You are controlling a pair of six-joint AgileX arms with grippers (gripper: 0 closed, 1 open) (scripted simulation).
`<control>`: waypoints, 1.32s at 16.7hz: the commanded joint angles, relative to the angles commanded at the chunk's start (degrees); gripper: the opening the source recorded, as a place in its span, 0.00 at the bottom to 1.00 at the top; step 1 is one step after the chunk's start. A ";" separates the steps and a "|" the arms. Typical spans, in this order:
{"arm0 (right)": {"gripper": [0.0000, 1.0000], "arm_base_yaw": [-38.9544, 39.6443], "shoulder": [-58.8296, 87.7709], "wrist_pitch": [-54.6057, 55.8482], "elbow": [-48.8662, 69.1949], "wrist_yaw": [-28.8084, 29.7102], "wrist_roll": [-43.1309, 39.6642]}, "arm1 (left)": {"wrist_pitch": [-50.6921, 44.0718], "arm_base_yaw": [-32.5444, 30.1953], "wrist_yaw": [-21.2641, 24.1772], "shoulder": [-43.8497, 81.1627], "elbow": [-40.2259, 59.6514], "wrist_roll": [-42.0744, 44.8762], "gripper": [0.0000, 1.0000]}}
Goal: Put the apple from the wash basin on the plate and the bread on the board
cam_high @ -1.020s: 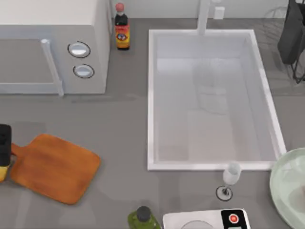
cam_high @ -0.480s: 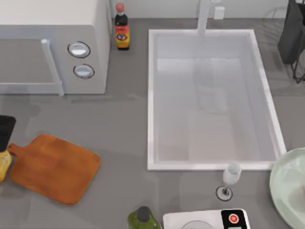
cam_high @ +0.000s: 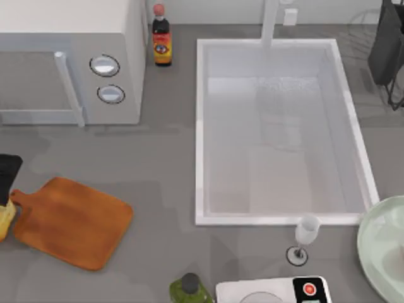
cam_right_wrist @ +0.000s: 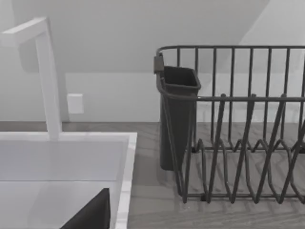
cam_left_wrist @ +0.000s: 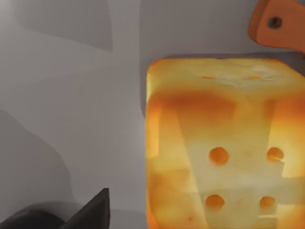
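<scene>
Only the apple half of the task looks finished. The cube-shaped golden-yellow toasted loaf of bread (cam_high: 3, 220) sits at the far left edge of the top view, just beside the short rounded handle of the flat orange-brown wooden cutting board (cam_high: 74, 222) and not on it. The left claw (cam_high: 6, 173) hangs right over the loaf. I cannot tell whether it is spread or pinching the bread.

In the left wrist view the bread (cam_left_wrist: 224, 143) has a crusty, porous look, with softly rounded edges, a browner band and small round dots. The board's handle (cam_left_wrist: 279, 23) shows a small hanging hole. I judge that the loaf has yet to be carried onto the board's broad face.

The large deep rectangular white wash basin (cam_high: 201, 126) fills the centre-right of the top view, smooth, with a raised rim. The apple is no longer in it. The wide round pale mint-green plate (cam_high: 379, 252), glossy with a lighter rim, lies at the lower right edge, and the part in view carries something pinkish, likely the apple. The apple step seems done.

The right claw (cam_right_wrist: 89, 215) is parked facing a dark wire dish rack (cam_right_wrist: 238, 143). Its state I cannot tell. The desk (cam_high: 158, 164) is matt grey.
</scene>
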 joint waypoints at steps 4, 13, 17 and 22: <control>1.00 0.00 0.00 0.00 0.00 0.00 0.00 | 1.06 -0.19 0.00 0.30 -0.90 -0.13 1.00; 1.00 0.00 0.00 0.00 0.00 0.00 0.00 | 16.33 0.12 0.02 7.02 -9.31 0.23 1.00; 1.00 0.00 0.00 0.00 0.00 0.00 0.00 | 16.33 0.12 0.02 7.02 -9.31 0.23 0.92; 1.00 0.00 0.00 0.00 0.00 0.00 0.00 | 16.33 0.12 0.02 7.02 -9.31 0.23 0.55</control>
